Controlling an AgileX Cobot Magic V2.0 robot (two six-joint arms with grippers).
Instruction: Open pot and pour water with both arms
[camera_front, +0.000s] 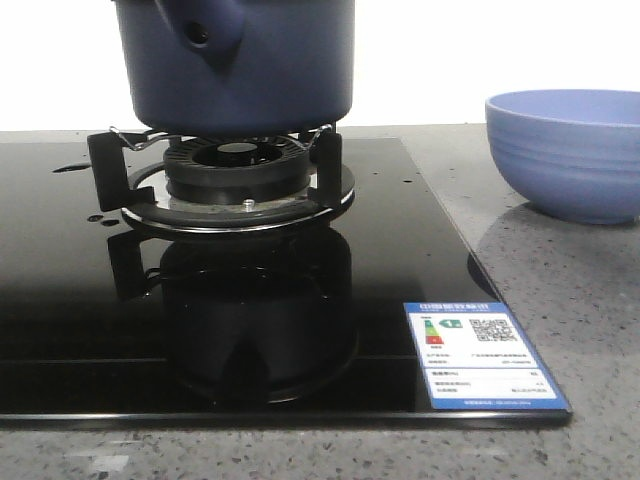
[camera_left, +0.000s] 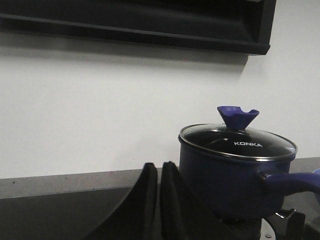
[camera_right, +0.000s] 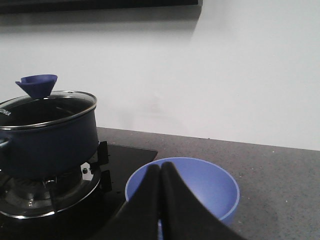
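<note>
The pot (camera_front: 237, 65) is sitting on the burner (camera_front: 236, 170) of the black cooktop (camera_front: 90, 330), its glass lid (camera_left: 238, 142) on and its handle (camera_front: 205, 30) pointing toward the camera. The blue bowl (camera_front: 565, 150) is standing at the pot's three o'clock. The left gripper (camera_left: 159, 176) and right gripper (camera_right: 161, 177) are hanging pinched together, holding nothing

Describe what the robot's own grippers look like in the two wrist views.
Both look alike. The left gripper and the right gripper each show two matte black fingers, broad at the base and curving to narrow, rounded tips. The surfaces are plain; no cables, markings or logos are visible.
</note>
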